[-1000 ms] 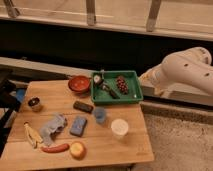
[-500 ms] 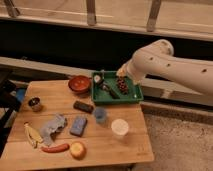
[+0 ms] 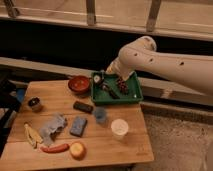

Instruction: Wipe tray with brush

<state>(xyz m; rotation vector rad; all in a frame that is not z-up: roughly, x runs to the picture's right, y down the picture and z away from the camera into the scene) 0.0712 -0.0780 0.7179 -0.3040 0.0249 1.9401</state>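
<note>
The green tray (image 3: pixel 116 102) sits at the back right of the wooden table (image 3: pixel 140 145). The brush lies in it, pale round head (image 3: pixel 97 78) at the tray's back left corner and slim dark handle (image 3: pixel 111 91) running toward the middle. A reddish-brown bumpy lump (image 3: pixel 121 85) lies in the tray to the right of the handle. My gripper (image 3: pixel 107 73) reaches in from the right on the white arm (image 3: pixel 150 57). It hangs over the tray's back edge, just right of the brush head.
A red-brown bowl (image 3: pixel 79 84) stands left of the tray. In front are a black bar (image 3: pixel 83 106), blue cup (image 3: pixel 100 115), white cup (image 3: pixel 119 128), blue sponge (image 3: pixel 78 126), grey cloth (image 3: pixel 52 126), banana (image 3: pixel 31 135), red sausage (image 3: pixel 54 148), orange fruit (image 3: pixel 77 150) and small dark cup (image 3: pixel 34 103).
The arm has swung left from beside the table's right edge, and the gripper now hangs over the tray's back edge near the brush head. The objects have not moved.
</note>
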